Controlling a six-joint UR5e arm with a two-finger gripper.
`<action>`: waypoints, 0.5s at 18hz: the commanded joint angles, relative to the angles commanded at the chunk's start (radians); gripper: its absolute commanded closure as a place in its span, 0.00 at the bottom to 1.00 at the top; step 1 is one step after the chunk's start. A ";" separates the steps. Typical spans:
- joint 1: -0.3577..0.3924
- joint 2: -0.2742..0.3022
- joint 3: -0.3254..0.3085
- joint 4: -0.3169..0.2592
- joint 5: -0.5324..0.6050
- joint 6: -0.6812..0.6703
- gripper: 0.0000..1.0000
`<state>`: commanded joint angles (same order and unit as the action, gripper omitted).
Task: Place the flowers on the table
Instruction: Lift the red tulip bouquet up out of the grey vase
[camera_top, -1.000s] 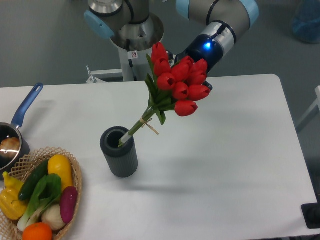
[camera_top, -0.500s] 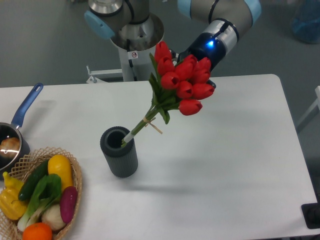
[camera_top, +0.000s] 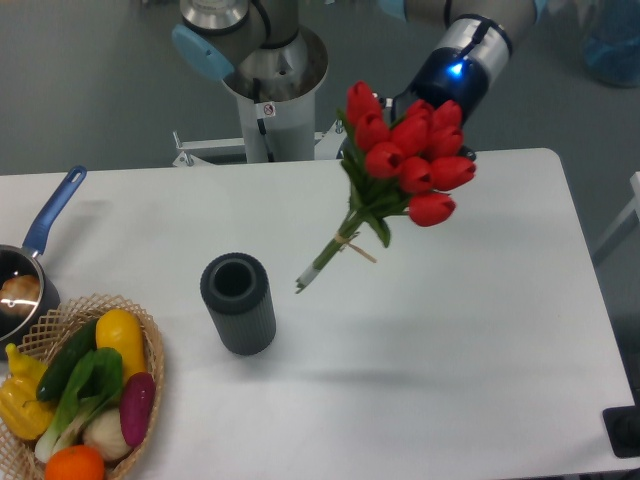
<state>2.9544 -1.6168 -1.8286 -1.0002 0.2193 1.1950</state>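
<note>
The flowers (camera_top: 405, 160), a bunch of red tulips with green stems tied with tan string, hang in the air above the white table (camera_top: 470, 330). The stem ends point down-left, clear of the dark grey ribbed vase (camera_top: 238, 303). My gripper (camera_top: 425, 125) is behind the red blooms and hidden by them; it holds the bunch up near the blooms. The arm's wrist with a blue light shows just above.
A wicker basket (camera_top: 150, 350) of colourful vegetables sits at the front left. A pan with a blue handle (camera_top: 50, 215) lies at the left edge. The robot's base (camera_top: 270, 75) stands behind the table's far edge.
The bunch has been lifted up and to the right; its stems have come out of the vase and now hang free beside it.
</note>
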 joint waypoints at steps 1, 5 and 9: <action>0.002 0.000 0.008 0.000 0.002 0.000 0.59; 0.003 -0.002 0.022 0.006 0.105 0.009 0.59; -0.006 0.002 0.025 0.006 0.291 0.017 0.59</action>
<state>2.9484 -1.6153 -1.8040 -0.9940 0.5102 1.2118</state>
